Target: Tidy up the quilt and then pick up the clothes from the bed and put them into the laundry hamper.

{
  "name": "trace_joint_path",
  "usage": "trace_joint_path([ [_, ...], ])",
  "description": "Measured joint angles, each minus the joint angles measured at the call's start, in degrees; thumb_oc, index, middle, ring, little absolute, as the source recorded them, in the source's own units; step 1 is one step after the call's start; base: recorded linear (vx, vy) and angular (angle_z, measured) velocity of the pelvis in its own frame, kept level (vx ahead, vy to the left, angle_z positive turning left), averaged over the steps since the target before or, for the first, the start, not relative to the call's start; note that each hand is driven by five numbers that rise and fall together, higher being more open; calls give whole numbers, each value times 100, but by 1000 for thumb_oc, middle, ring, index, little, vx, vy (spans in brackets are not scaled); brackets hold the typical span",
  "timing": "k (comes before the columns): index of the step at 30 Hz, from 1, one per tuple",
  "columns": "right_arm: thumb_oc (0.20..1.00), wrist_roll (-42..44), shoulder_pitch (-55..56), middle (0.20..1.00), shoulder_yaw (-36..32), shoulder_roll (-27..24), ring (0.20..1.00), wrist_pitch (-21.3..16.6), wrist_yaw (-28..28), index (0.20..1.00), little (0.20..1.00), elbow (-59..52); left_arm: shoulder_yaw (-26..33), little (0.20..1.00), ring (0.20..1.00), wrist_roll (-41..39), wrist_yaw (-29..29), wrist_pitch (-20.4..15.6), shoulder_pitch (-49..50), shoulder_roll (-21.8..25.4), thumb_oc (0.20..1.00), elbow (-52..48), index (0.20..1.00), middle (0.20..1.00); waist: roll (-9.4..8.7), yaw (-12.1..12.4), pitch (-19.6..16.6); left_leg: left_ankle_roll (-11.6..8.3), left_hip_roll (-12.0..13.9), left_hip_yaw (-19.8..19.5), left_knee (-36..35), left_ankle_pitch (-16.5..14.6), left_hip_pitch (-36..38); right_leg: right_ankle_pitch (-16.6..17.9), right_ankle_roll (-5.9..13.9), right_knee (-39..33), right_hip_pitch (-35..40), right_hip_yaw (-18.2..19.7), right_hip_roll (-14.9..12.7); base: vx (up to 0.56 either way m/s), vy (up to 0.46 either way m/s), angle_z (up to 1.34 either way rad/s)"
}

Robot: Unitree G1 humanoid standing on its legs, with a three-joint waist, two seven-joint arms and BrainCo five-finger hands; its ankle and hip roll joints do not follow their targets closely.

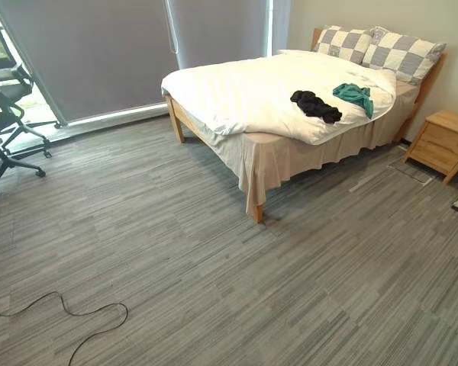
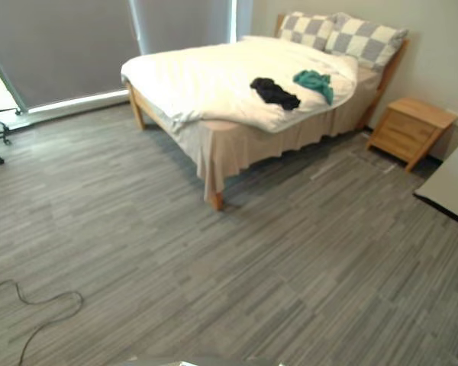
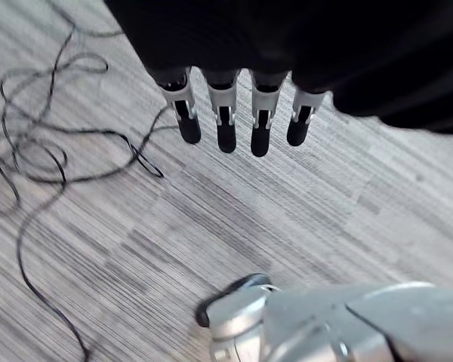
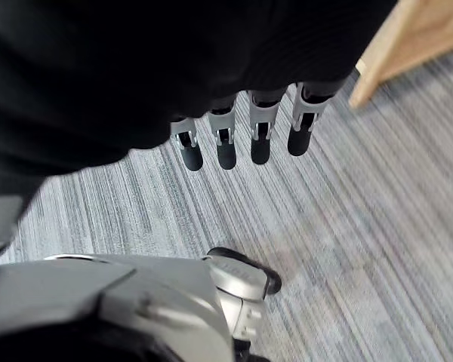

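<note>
Head views: a rumpled white quilt covers the bed, black clothes and a teal garment lying on it, far ahead of both hands. Wrist views: left hand and right hand hang released, empty, over the floor. Walking close first should steady the straightening.

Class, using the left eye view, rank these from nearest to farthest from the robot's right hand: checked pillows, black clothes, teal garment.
1. Black clothes, on the quilt, nearest the right hand.
2. Teal garment, just beyond, rightward.
3. Checked pillows, farthest back.
</note>
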Motion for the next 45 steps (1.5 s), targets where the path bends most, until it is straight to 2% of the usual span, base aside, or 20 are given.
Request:
trace_joint_path([
  [7,1000,12,-563,1000,26,2,1000,-165,-168,1000,1000,23,-175,1000,1000,46,174,-131,-325,-35,1000,-27,1000,1000,61,2,439,-68,176,6,-704,338,425,349,-98,-841,468,-277,173,21,8,-2],
  [13,1000,4,-680,1000,37,-57,1000,-172,-204,1000,1000,-199,-148,1000,1000,234,222,-125,-442,-36,1000,-210,1000,1000,91,-6,785,-148,170,107,-662,405,491,1109,-286,-1757,967,-235,250,28,32,-11],
  [16,1000,6,-761,1000,113,52,1000,-149,-200,1000,1000,-451,-7,1000,1000,234,250,-114,-477,63,1000,-248,1000,1000,-210,-15,1009,-216,157,53,-622,347,348,1088,-297,-1753,1049,-8,52,1,52,-30],
  [19,1000,56,-791,1000,62,-67,1000,-155,-189,1000,1000,-898,41,1000,1000,219,241,-108,-624,79,1000,-240,1000,1000,34,-145,1174,-170,477,-20,-933,620,301,905,-30,-1036,673,29,219,43,99,-42],
  [20,1000,60,-749,1000,78,-152,1000,-156,-153,1000,1000,-1274,-17,1000,1000,213,228,-101,-711,116,1000,-242,1000,1000,85,-226,1266,-137,598,87,-1083,686,381,699,230,-63,125,-113,193,128,50,-39],
  [22,1000,157,-487,1000,-208,-76,1000,-143,-153,1000,1000,-1950,5,1000,1000,168,278,-101,-847,214,1000,-248,1000,1000,-92,-326,1454,-97,519,146,-1064,573,547,462,548,1315,-547,-539,-217,390,-12,-24],
  [24,1000,322,-221,1000,-341,-29,1000,-139,-178,1000,1000,-2370,-56,1000,1000,166,285,-100,-924,224,1000,-224,1000,1000,-236,-399,1448,-221,430,199,-1083,381,636,469,557,1383,-888,-709,-492,374,-79,-14],
  [28,1000,546,174,1000,-406,-4,1000,-228,-206,1000,1000,-2956,-125,1000,1000,223,285,-107,-935,57,1000,-86,1000,1000,-272,-684,1440,-347,280,93,-1060,143,740,605,668,-512,-1168,-907,-774,455,-180,11],
  [30,1000,541,338,1000,-419,-2,1000,-188,-207,1000,1000,-3218,-132,1000,1000,274,317,-104,-932,54,1000,1,1000,1000,-258,-804,1428,-391,296,70,-1059,-162,928,996,709,-1523,-1189,-1238,-888,558,-223,21],
  [32,1000,568,489,1000,-384,-90,1000,-227,-200,1000,1000,-3418,-168,1000,1000,346,326,-101,-760,16,1000,32,1000,1000,-175,-847,1428,-482,423,141,-1057,-302,1120,1184,608,-1504,-1288,-1363,-901,477,-198,4],
  [33,1000,629,587,1000,-419,-161,1000,-278,-206,1000,1000,-3419,-127,1000,1000,402,398,-110,-568,-68,1000,20,1000,1000,54,-854,1351,-589,654,190,-1058,-475,1346,1129,522,-892,-1325,-1453,-787,240,-134,5],
  [34,1000,677,815,1000,-402,-363,1000,-270,-197,1000,1000,-3523,-194,1000,1000,456,454,-109,-358,-72,1000,-20,1000,1000,290,-907,1062,-879,1001,173,-644,-658,1569,1405,148,-487,-1138,-1603,-479,384,-274,10],
  [36,1000,667,703,1000,-371,-362,1000,-228,-170,1000,1000,-3389,-118,1000,1000,450,479,-119,-378,-88,1000,10,1000,1000,300,-871,989,-1067,1222,262,776,-498,1129,1483,-252,-682,-777,-1567,-317,438,-414,-6],
  [37,1000,596,658,1000,-235,-389,1000,-228,-147,1000,1000,-3529,54,1000,1000,393,486,-122,-346,-50,1000,-422,1000,1000,276,-701,929,-1063,1245,-101,2382,209,366,1339,-483,-957,-447,-1442,-84,712,-352,-91],
  [38,1000,487,617,1000,-12,-483,1000,-182,-98,1000,1000,-3975,124,1000,1000,299,521,-196,-348,68,1000,-1107,1000,1000,32,-314,1078,-939,1042,-640,4487,681,-722,1156,-716,-1171,-52,-1057,19,746,-199,-116],
  [39,1000,481,555,1000,108,-442,1000,-223,-87,1000,1000,-4086,52,1000,1000,212,539,-303,-444,129,1000,-1258,1000,1000,-159,-202,1159,-955,851,-763,5027,581,-1094,1215,-628,-1282,209,-979,-28,468,-13,-108],
  [40,1000,472,443,1000,202,-344,1000,-269,-98,1000,1000,-4140,92,1000,1000,134,565,-323,-479,234,1000,-1452,1000,1000,-233,-88,1191,-931,618,-833,5117,434,-1405,1125,-651,-1339,435,-871,-10,297,52,-119],
  [41,1000,460,155,1000,497,-181,1000,-301,-96,1000,1000,-4027,12,1000,1000,-67,657,-456,-453,437,1000,-1874,1000,1000,-574,229,1288,-708,261,-784,4679,6,-1910,925,-476,-1438,798,-446,-92,332,80,-134],
  [44,1000,466,-169,1000,747,20,1000,-348,-168,1000,1000,-3825,90,1000,1000,-306,738,-460,-477,383,1000,-1833,1000,1000,-513,477,1299,-691,257,-466,3290,13,-2718,515,-304,-1761,1360,-378,0,547,183,-115],
  [45,1000,467,-190,1000,817,-14,1000,-342,-207,1000,1000,-3711,107,1000,1000,-304,741,-445,-492,338,1000,-1833,1000,1000,-462,474,1301,-653,313,-318,2165,85,-2688,385,-282,-1771,1413,-309,77,347,58,-79],
])
